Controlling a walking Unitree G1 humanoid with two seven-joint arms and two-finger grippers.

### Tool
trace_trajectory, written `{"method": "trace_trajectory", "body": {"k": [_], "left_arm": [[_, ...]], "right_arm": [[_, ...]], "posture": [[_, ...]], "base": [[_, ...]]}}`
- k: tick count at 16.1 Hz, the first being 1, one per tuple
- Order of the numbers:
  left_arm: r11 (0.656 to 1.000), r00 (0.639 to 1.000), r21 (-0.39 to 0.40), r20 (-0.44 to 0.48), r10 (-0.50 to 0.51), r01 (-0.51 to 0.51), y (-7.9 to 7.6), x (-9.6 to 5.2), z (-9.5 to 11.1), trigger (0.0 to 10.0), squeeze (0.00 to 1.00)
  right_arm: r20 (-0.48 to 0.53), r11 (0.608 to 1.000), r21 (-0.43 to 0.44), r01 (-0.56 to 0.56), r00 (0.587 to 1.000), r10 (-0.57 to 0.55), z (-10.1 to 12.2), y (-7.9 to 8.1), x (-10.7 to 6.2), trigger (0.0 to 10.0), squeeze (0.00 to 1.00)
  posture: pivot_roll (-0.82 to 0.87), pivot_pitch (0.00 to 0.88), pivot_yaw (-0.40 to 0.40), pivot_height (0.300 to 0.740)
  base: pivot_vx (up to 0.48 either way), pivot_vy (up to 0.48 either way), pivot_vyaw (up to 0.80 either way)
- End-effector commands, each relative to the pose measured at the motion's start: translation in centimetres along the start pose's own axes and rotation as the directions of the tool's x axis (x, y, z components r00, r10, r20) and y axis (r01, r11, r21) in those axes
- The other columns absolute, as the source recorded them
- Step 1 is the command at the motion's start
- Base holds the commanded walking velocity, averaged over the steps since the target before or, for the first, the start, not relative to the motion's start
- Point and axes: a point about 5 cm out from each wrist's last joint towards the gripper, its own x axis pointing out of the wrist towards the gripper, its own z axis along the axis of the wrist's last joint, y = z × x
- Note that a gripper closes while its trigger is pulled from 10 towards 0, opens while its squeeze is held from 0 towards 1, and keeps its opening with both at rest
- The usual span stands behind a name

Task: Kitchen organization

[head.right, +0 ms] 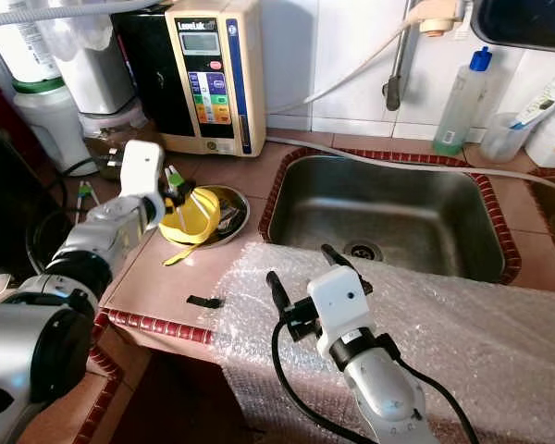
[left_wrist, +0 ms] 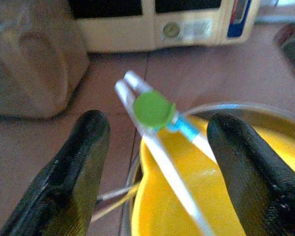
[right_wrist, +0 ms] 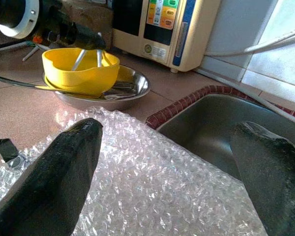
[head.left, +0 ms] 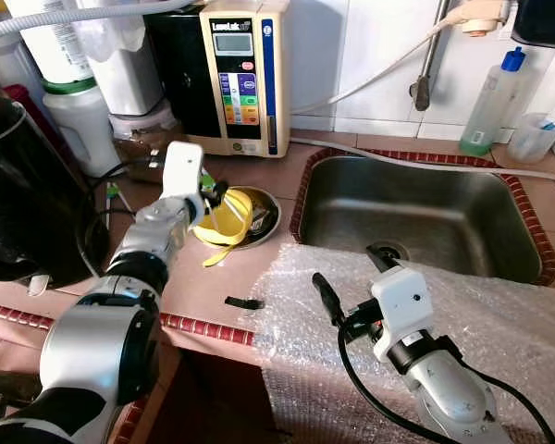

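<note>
A yellow bowl [head.left: 229, 220] sits in a shallow steel dish [head.left: 266, 225] on the tiled counter, left of the sink. A pair of pale chopsticks [left_wrist: 152, 110], joined by a green round clip, stands in the bowl. My left gripper [head.left: 213, 195] is at the bowl's back left rim and open. Its fingers [left_wrist: 73, 172] flank the top of the chopsticks without touching them. My right gripper [head.left: 352, 278] hovers open over a sheet of bubble wrap [head.left: 499, 314], with nothing between its fingers [right_wrist: 59, 182].
The steel sink [head.left: 425, 213] lies at the right, with the bubble wrap over its front edge. A cream water machine [head.left: 243, 74] and jugs stand against the wall. A black kettle [head.left: 28, 194] is at the far left. A small black scrap [head.left: 243, 302] lies near the counter edge.
</note>
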Motion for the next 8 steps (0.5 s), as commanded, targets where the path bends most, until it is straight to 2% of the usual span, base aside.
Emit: {"method": "trace_trajectory", "body": {"k": [1, 6, 7, 8], "left_arm": [[1.0, 1.0, 0.02, -0.006, 0.015, -0.015, 0.5, -0.1, 0.0, 10.0, 1.0], [0.999, 0.998, 0.052, -0.065, 0.006, -0.003, 0.4, -0.1, -1.2, 10.0, 1.0], [0.998, 0.998, 0.055, -0.065, -0.002, 0.005, 0.3, -0.1, -1.2, 10.0, 0.0], [0.998, 0.998, 0.055, -0.062, -0.004, 0.008, 0.3, -0.1, -1.1, 10.0, 0.0]], "right_arm": [[0.009, 1.0, -0.003, -0.009, 1.0, 0.009, 0.2, 0.0, 0.1, 10.0, 0.0], [0.005, 1.0, -0.004, -0.006, 1.0, 0.006, 0.1, 0.1, 0.0, 10.0, 0.0], [0.005, 1.0, -0.005, -0.003, 1.0, 0.003, 0.1, 0.0, 0.0, 10.0, 0.0], [0.005, 1.0, -0.006, -0.001, 1.0, 0.001, 0.1, 0.0, 0.0, 10.0, 0.0]], "posture": [[0.0, 0.0, 0.086, 0.74], [0.0, 0.0, 0.088, 0.74], [0.0, 0.0, 0.09, 0.74], [0.0, 0.0, 0.092, 0.74]], "base": [[0.0, 0.0, 0.0], [0.0, 0.0, 0.0], [0.0, 0.0, 0.0], [0.0, 0.0, 0.0]]}}
